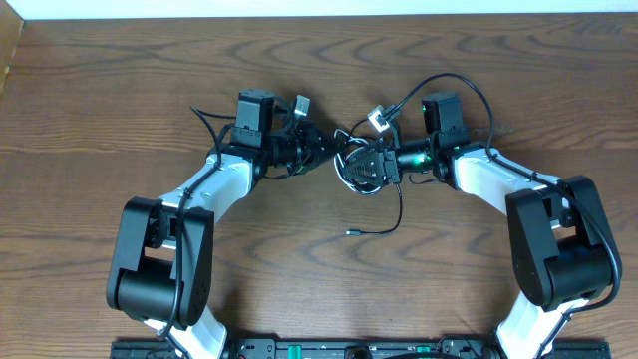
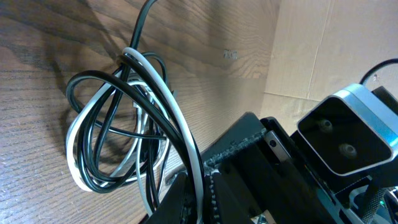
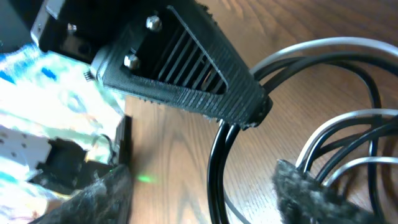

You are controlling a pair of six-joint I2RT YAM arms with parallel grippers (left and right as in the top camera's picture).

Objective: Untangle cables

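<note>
The tangled bundle (image 1: pixel 361 172) is held up above the middle of the wooden table (image 1: pixel 120 100), between the tips of the two arms. The left gripper (image 2: pixel 196 183) is clamped on strands at the bundle's edge. In its wrist view the white cable (image 2: pixel 70 140) and the black cable (image 2: pixel 93 76) rise out of the loops and pass between its closed fingers. The right gripper (image 3: pixel 205 193) has its fingers apart and holds nothing. Several strands run just beside one of its fingers, and ahead of it the left gripper's ribbed finger pinches black strands. A loose black tail trails toward the robot's side of the table and ends in a small plug (image 1: pixel 349 231).

The step in hand looks like re-gripping: one arm anchors the knot while the other seeks a fresh hold, and the cords are not yet separated. Next, the right gripper should close on a single strand, preferably of one colour, and draw it sideways away from the anchor. It should pull slowly, since the loops cross several times and could tighten
</note>
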